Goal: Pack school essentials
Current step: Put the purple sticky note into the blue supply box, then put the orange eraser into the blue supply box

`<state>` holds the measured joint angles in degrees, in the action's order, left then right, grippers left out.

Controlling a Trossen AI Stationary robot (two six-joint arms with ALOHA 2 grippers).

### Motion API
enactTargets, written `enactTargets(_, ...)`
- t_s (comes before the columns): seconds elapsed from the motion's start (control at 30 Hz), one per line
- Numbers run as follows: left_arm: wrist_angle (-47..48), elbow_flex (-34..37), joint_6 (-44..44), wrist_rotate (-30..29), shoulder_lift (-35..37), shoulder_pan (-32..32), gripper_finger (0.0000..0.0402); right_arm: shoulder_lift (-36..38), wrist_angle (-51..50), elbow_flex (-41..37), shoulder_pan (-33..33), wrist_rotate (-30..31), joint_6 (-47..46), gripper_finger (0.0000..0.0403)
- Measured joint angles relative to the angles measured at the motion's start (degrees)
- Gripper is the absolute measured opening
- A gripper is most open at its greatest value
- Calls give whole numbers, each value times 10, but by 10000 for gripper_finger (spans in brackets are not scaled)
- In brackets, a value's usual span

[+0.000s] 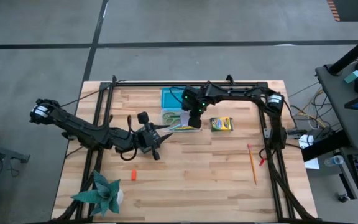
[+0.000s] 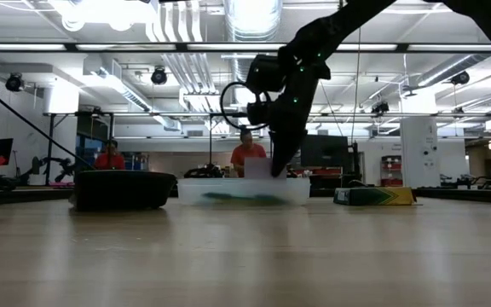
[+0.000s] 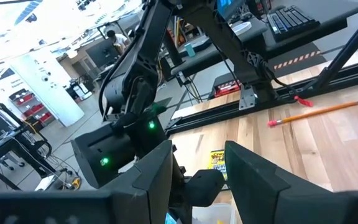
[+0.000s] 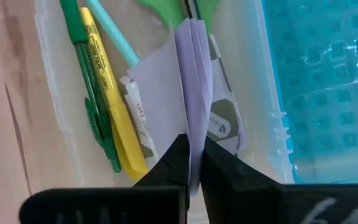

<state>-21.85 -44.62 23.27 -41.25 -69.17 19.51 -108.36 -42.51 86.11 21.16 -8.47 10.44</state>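
A clear plastic box point(image 1: 178, 118) stands mid-table with its blue lid point(image 1: 169, 96) beside its far side. In the right wrist view a green pen point(image 4: 89, 81), a yellow highlighter point(image 4: 110, 93), a teal pen point(image 4: 114, 34) and green scissors handles point(image 4: 179, 9) lie in the box. My right gripper point(image 4: 194, 146) hangs over the box point(image 2: 245, 192), shut on the lavender note pad point(image 4: 166, 87). My left gripper point(image 1: 157, 140) waits open, high over the table at the box's left near corner. The crayon pack point(image 1: 221, 124), an orange pencil point(image 1: 252, 163) and the orange eraser point(image 1: 133, 175) lie on the table. My right gripper pinches the lavender note pad by its upper edge point(image 4: 191, 127) between the two fingers, coming from above and pointing down. Several sheets are in the pinch. The pad stands on edge below the fingers, its lower part down in the clear box among the pens.
The green spiky plant decoration point(image 1: 104, 193) sits at the table's near left corner. A small red piece point(image 1: 261, 160) lies by the pencil near the right frame rail. People sit in the room beyond the table point(image 2: 247, 153). Bare wood shows across the table's near middle.
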Motion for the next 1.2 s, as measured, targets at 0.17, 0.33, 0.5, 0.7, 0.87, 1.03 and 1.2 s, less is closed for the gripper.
enactTargets(0.17, 0, 0, 0, 0, 0, 0, 130, -4, 0, 0, 0, 3, 0, 47)
enactTargets(0.33, 0, 0, 0, 0, 0, 0, 130, -2, 5, 0, 1, 11, -1, 98)
enactTargets(0.5, 0, 0, 0, 0, 0, 0, 130, 9, 9, -1, 3, 26, -4, 138)
enactTargets(0.7, -1, 0, 0, 0, 0, 0, 130, 24, 9, -1, 3, 61, -4, 163)
enactTargets(0.87, -1, 0, -1, 0, 0, 0, 130, 50, -25, -1, 3, 70, -20, 165)
enactTargets(1.03, -1, -1, -4, 0, 0, 0, 130, 114, -48, -35, -6, 72, -58, 153)
enactTargets(1.2, -2, -1, -4, 1, 0, 0, 130, 216, 14, -144, -44, 70, -100, 136)
